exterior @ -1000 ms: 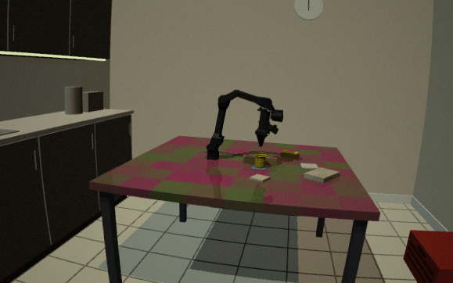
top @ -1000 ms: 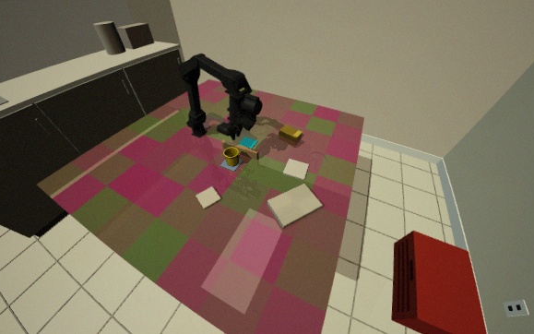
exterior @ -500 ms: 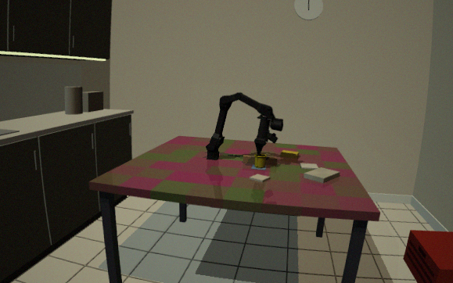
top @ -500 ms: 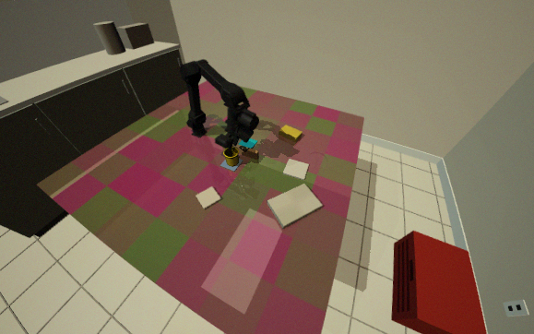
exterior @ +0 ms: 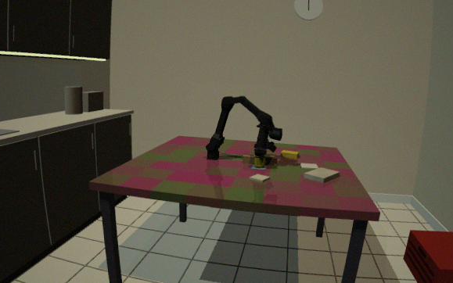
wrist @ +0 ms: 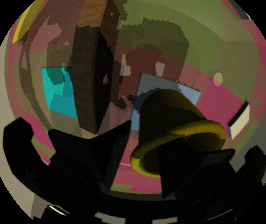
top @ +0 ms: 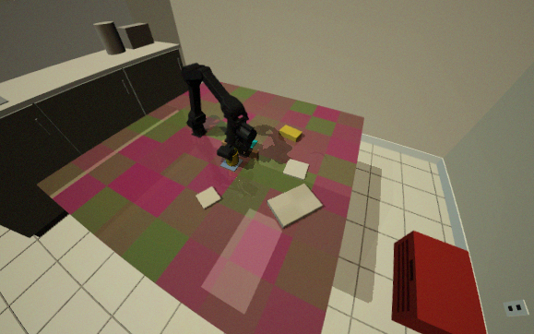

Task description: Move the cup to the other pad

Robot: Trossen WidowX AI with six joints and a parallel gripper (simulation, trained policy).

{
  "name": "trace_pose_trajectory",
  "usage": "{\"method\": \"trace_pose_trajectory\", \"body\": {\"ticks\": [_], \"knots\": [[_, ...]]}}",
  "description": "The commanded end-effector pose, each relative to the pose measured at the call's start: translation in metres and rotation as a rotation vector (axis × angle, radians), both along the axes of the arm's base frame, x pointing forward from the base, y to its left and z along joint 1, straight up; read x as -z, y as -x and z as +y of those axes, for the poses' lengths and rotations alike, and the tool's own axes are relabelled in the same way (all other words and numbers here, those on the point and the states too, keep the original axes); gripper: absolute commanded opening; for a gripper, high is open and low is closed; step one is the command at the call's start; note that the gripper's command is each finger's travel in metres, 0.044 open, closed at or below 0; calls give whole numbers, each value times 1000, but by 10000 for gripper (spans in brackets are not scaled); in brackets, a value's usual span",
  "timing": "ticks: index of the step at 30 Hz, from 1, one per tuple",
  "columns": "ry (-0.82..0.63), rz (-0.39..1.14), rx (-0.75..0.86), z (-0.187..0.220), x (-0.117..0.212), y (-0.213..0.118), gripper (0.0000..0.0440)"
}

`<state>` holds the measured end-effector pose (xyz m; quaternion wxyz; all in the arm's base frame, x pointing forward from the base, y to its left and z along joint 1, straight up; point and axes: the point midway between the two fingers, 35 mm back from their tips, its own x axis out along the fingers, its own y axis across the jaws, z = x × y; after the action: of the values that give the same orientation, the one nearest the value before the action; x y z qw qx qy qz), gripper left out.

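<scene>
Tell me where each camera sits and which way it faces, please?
Top: high above the table, angled down across it; the whole arm shows.
Exterior: lower, off the table's near edge, facing the back wall; again the whole arm.
Wrist: by the gripper, looking past its dark fingers towards the yellow cup.
Top and exterior share the red box.

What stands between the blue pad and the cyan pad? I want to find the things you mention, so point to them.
An upright brown wooden block (wrist: 91, 75), like a low wall, stands between the blue pad (wrist: 189, 94) and the cyan pad (wrist: 61, 97); the wrist view shows it.
</scene>
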<state>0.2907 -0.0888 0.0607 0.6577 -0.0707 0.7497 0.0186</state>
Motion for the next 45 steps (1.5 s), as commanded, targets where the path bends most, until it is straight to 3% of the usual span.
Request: {"method": "trace_pose_trajectory", "body": {"ticks": [1, 4, 14, 30, 45], "knots": [[-16, 4, -57, -1, 6, 1, 69], [-22, 9, -97, -1, 5, 2, 0], [-42, -10, -180, 0, -17, 1, 27], [-46, -76, -260, 26, -60, -15, 20], [-38, -153, -331, 72, -79, -34, 1]]}}
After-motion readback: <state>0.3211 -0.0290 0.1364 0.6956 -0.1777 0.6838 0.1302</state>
